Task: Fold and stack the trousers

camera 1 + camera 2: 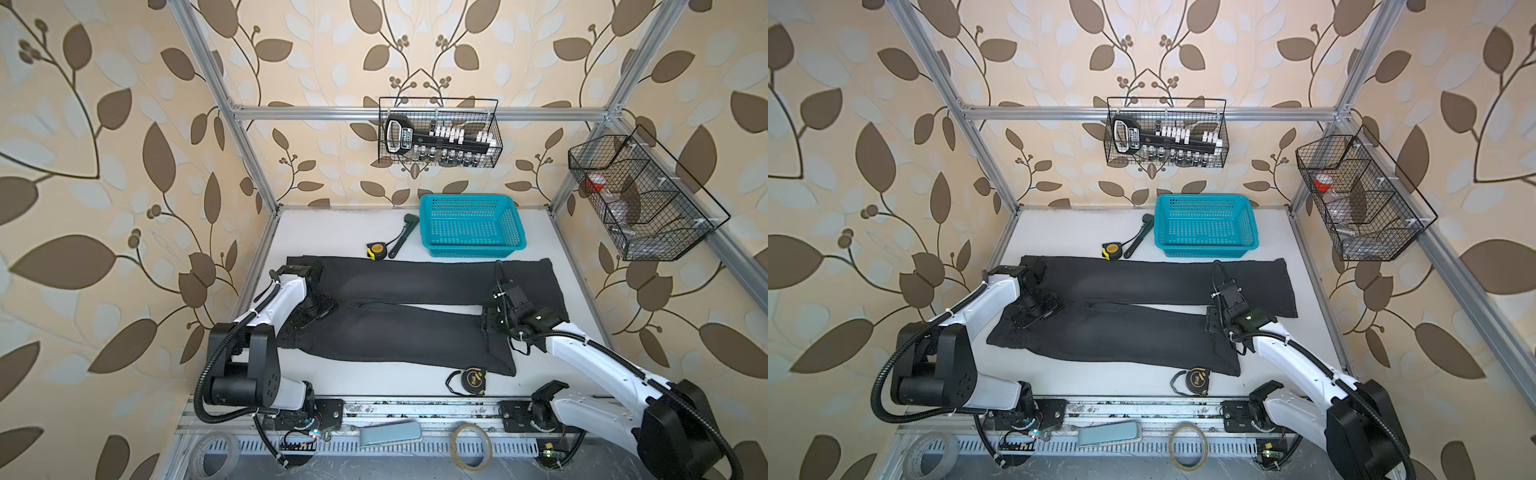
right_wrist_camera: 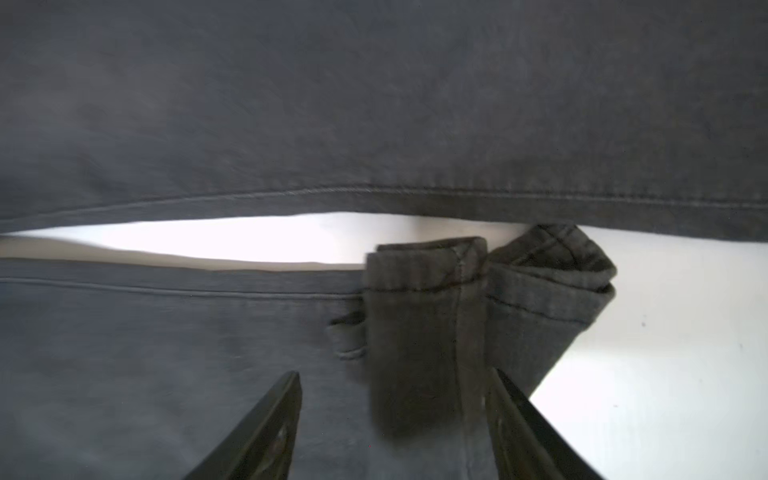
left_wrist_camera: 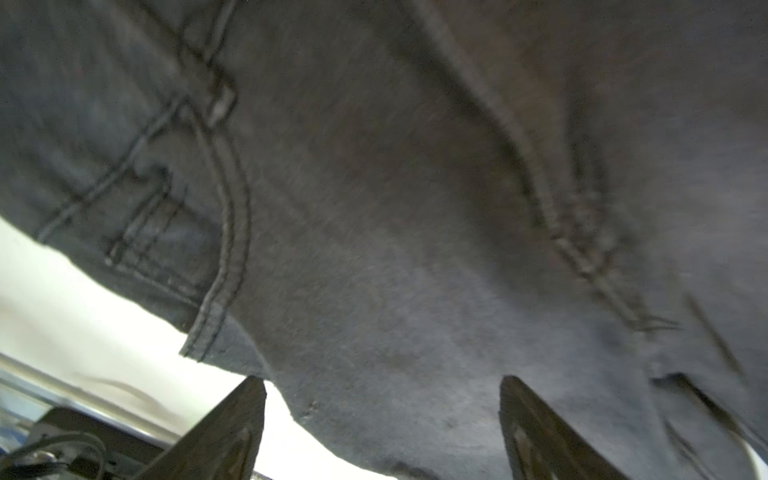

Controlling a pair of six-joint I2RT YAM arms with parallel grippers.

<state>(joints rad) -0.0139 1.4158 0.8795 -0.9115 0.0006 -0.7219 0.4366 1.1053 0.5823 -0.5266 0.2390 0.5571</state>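
Observation:
The charcoal-black trousers (image 1: 399,332) (image 1: 1121,332) lie flat across the white table in both top views, waist to the left and both legs running right. My left gripper (image 1: 318,311) (image 1: 1038,309) hovers low over the waist and pocket area. In the left wrist view its jaws (image 3: 382,380) stand wide open above the denim (image 3: 415,208). My right gripper (image 1: 490,320) (image 1: 1212,318) is at the near leg's hem end, open (image 2: 392,374). A turned-over hem corner (image 2: 428,316) lies loose between its fingers. A strip of bare table separates the two legs.
A turquoise basket (image 1: 471,224) stands behind the trousers, with a yellow tape measure (image 1: 376,250) and a dark tool (image 1: 402,235) to its left. A black tape measure (image 1: 471,379) lies near the front edge. Wire baskets (image 1: 438,133) (image 1: 640,199) hang on the frame.

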